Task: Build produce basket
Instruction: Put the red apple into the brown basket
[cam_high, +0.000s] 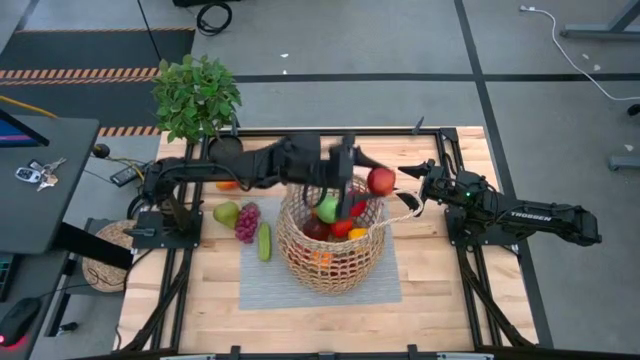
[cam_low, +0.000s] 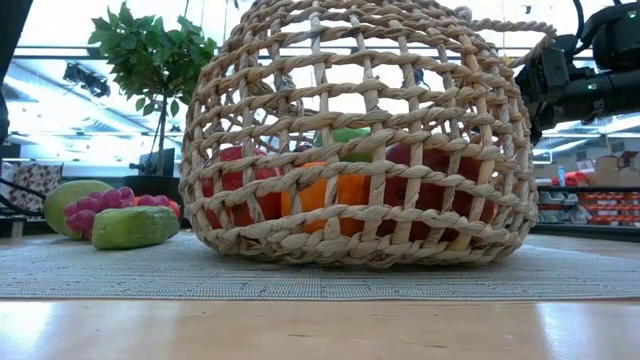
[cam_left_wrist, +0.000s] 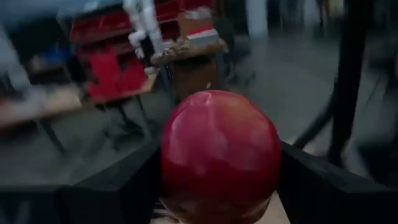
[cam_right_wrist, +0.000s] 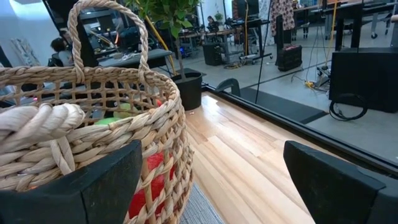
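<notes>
The tan wicker basket (cam_high: 330, 245) stands on a grey mat in the middle of the table and holds a green apple (cam_high: 328, 208), red fruit, an orange (cam_low: 325, 190) and a lemon (cam_high: 357, 233). My left gripper (cam_high: 370, 178) reaches over the basket's far rim and is shut on a red apple (cam_high: 381, 181). My right gripper (cam_high: 413, 200) is open at the basket's right loop handle (cam_high: 400, 214). One of its fingers (cam_right_wrist: 93, 180) stands by the outer wall (cam_right_wrist: 155, 124); I cannot tell whether it touches. A pear (cam_high: 226, 213), purple grapes (cam_high: 247, 222) and a cucumber (cam_high: 264, 241) lie left of the basket. My left gripper pinches the red apple (cam_left_wrist: 217, 155) between its two fingers (cam_left_wrist: 124, 190), one on each side (cam_left_wrist: 171, 168). The fingers come from the table's left. The apple is lifted clear, above the basket's far right rim.
A potted leafy plant (cam_high: 197, 95) stands at the table's far left corner. An orange fruit (cam_high: 228, 185) lies under the left arm. The grey mat (cam_high: 260, 285) shows around the basket. Bare wood lies at the near edge and the right (cam_right_wrist: 249, 155).
</notes>
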